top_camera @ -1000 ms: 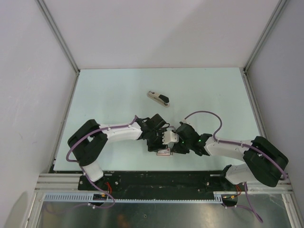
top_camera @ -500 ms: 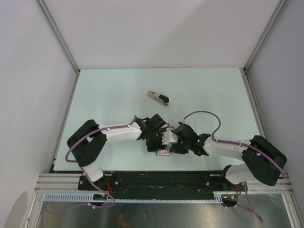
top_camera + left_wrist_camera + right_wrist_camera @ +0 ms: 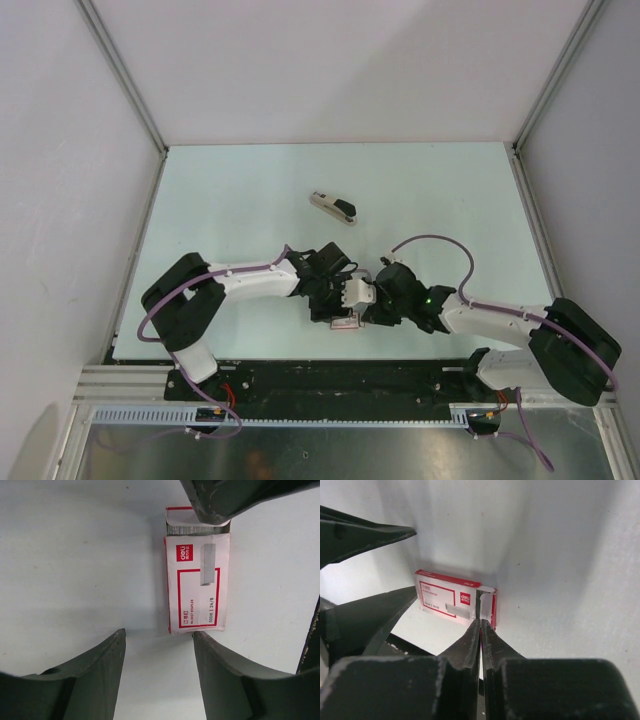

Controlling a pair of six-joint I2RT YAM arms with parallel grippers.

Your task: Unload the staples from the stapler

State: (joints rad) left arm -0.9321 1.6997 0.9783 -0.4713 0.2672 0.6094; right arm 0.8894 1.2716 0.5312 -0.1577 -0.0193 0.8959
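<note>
The stapler (image 3: pixel 333 207), cream with a black top, lies alone on the table well beyond both grippers. My left gripper (image 3: pixel 159 631) is open, its fingertips by the near end of a pink-and-white box (image 3: pixel 197 580), the right finger touching that end. My right gripper (image 3: pixel 480 621) is shut, its tips pressed together at the box's open flap end (image 3: pixel 487 600). Staples show inside the open end; whether any sit between the shut tips I cannot tell. In the top view both grippers (image 3: pixel 345 300) (image 3: pixel 366 310) meet over the box (image 3: pixel 345 321).
A grey metal row (image 3: pixel 197 530) shows inside the open end of the box. The box lies close to the table's near edge (image 3: pixel 330 358). Pale walls (image 3: pixel 340 70) enclose the table at the back and on both sides.
The right arm's elbow and forearm have swung lower and to the right while its gripper stayed at the box. The left arm and the stapler have not moved.
</note>
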